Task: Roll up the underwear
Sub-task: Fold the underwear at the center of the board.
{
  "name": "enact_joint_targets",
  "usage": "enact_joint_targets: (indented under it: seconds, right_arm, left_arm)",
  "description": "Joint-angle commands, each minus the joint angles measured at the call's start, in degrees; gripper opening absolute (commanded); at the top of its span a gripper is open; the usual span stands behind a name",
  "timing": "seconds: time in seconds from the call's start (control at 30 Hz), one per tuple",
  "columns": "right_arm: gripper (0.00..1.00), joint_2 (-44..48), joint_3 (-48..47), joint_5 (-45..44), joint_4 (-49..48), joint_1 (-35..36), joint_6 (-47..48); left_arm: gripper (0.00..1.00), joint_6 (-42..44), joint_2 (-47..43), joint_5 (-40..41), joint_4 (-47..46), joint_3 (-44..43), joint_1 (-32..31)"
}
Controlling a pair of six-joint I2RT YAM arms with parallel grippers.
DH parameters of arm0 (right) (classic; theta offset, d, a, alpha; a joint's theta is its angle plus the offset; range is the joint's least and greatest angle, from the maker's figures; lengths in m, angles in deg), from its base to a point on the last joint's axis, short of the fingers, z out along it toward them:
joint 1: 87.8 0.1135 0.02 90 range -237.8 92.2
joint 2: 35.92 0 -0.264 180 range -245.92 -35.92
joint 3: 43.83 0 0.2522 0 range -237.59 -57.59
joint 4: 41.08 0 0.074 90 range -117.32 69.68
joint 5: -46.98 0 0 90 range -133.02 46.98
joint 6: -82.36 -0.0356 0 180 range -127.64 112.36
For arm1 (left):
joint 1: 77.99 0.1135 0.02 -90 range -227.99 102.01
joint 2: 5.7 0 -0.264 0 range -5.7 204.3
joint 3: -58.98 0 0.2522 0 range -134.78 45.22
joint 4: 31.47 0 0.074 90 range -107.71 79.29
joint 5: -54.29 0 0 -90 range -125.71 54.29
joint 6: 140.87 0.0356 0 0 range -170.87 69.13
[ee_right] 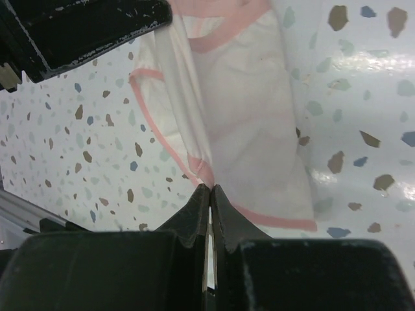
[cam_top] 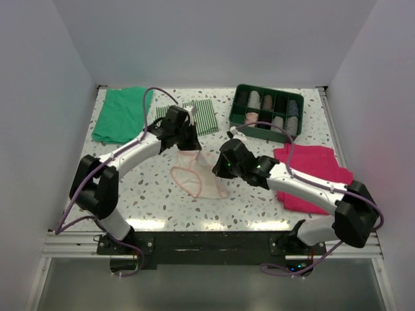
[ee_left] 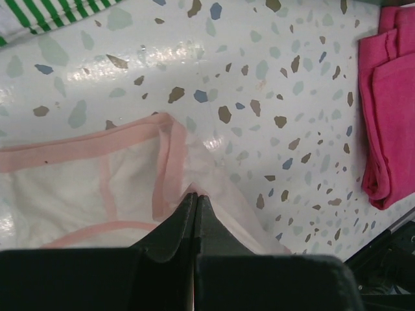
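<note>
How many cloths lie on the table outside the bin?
4: green cloth far left, striped cloth beside it, underwear at centre, magenta cloth at right, which may hide another.

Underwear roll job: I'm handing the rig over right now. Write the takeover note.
left gripper: shut on the far edge of the underwear.
right gripper: shut on its right edge.
The underwear hangs partly lifted mid-way across the table between the two grippers, with no roll started.
Done: both grips taken.
Left: roll the fabric up into a small roll, then let go.
</note>
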Motion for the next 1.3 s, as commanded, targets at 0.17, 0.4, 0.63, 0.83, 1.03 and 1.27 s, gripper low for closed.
enact_joint_targets:
  seconds: [0.17, 0.4, 0.63, 0.83, 1.03, 1.27]
  right_arm:
    - [0.04, 17.41, 7.04, -9.84, 12.69, -2.99, -0.65]
    - [0.05, 27.17, 10.74, -11.08, 18.67, -8.88, -0.13]
    - [0.05, 25.88, 10.05, -8.02, 17.72, -10.82, 1.89]
    - [0.04, 19.11, 7.15, -0.98, 10.60, -10.73, 3.39]
    - [0.04, 10.32, 2.84, 3.25, 6.20, -9.94, 3.91]
    - [0.04, 1.80, -3.57, 4.57, 4.18, -5.90, 3.83]
  left_arm:
    - [0.00, -4.02, -2.06, 2.59, -2.27, -5.73, -7.03]
    - [0.01, -3.58, 2.86, 3.47, 0.36, -14.94, -11.78]
    - [0.01, -0.51, 9.62, 3.38, 2.12, -22.69, -13.19]
    - [0.01, 3.45, 12.53, 5.40, 2.39, -25.86, -13.11]
    - [0.01, 4.95, 13.41, 4.18, -0.15, -24.02, -10.30]
    - [0.01, 6.70, 11.83, -0.75, -3.68, -18.58, -3.97]
